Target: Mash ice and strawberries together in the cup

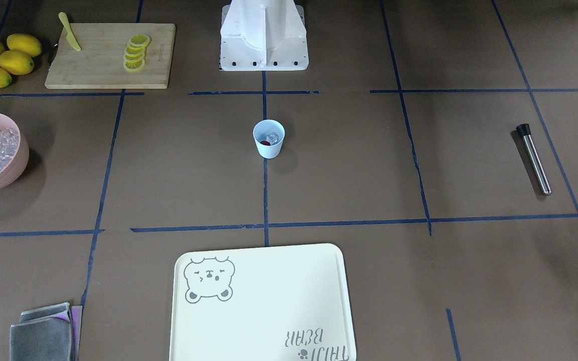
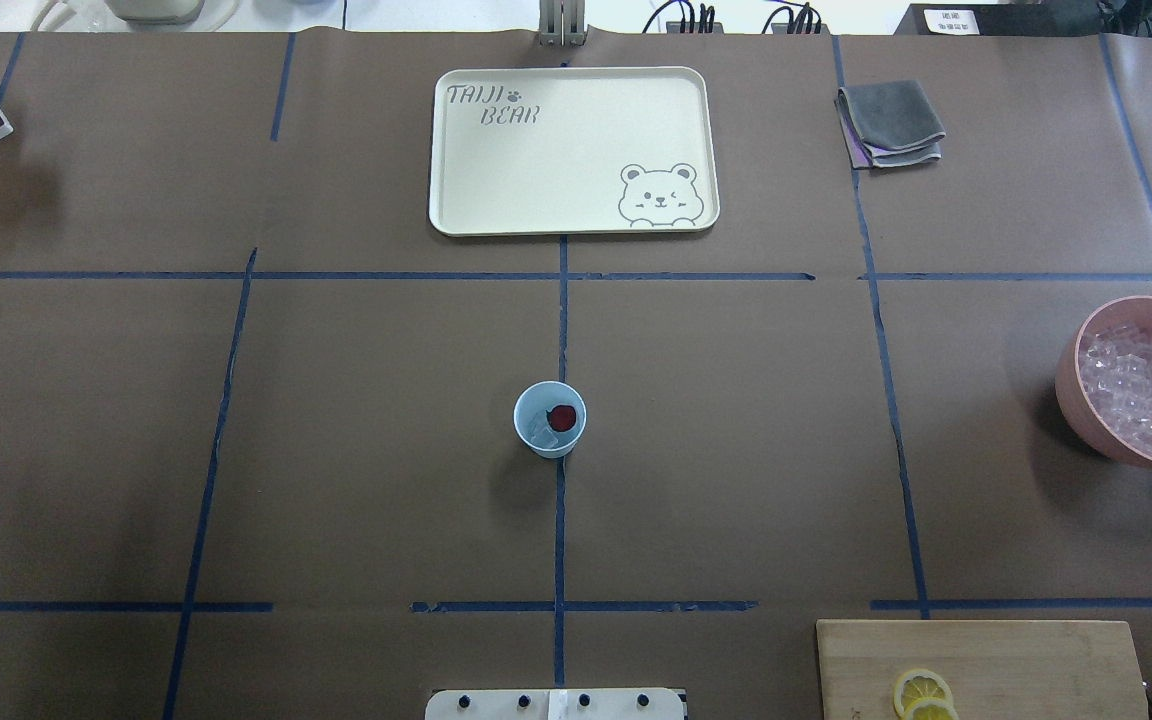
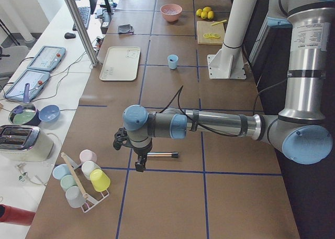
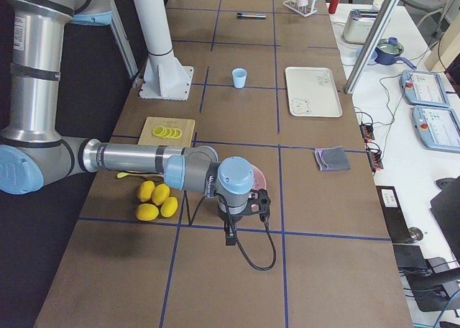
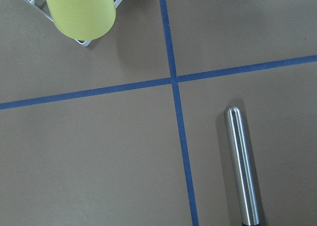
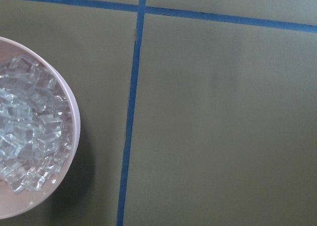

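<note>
The pale blue cup (image 2: 549, 419) stands upright at the middle of the table, also seen as cup (image 1: 269, 139). Inside it lie a dark red strawberry (image 2: 562, 416) and clear ice (image 2: 539, 428). A steel muddler (image 1: 534, 158) with a black tip lies flat far to the robot's left. My left gripper (image 3: 140, 164) hangs near the muddler (image 3: 159, 155); its state I cannot tell. My right gripper (image 4: 230, 234) hovers at the table's other end beside the pink bowl; I cannot tell its state either. Neither wrist view shows fingers.
A pink bowl (image 1: 15, 165) full of ice cubes sits at the robot's right. Beside it are lemons (image 1: 5, 60), a wooden board (image 1: 103, 65) with lemon slices and a yellow knife (image 1: 69, 38). A cream tray (image 2: 556, 160), folded cloths (image 2: 888, 122) and a cup rack (image 3: 81, 178) stand around.
</note>
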Robot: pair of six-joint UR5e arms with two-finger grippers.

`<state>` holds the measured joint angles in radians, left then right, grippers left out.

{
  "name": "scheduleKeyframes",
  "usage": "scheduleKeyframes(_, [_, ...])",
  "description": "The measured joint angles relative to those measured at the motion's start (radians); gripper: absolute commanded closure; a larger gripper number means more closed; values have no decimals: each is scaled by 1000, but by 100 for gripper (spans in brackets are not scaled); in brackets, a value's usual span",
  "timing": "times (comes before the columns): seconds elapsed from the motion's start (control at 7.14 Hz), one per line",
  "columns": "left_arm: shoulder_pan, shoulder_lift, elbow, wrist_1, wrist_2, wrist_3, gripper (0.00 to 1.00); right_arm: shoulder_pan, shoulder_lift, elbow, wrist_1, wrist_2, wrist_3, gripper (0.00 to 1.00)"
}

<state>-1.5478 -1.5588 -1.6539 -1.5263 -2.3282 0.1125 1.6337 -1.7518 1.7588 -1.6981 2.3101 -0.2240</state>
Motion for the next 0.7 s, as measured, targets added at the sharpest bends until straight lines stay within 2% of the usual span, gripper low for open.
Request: scheduleKeyframes(0.7, [0, 13, 0, -1, -2, -1, 0, 0, 0, 1, 0, 0, 0, 0])
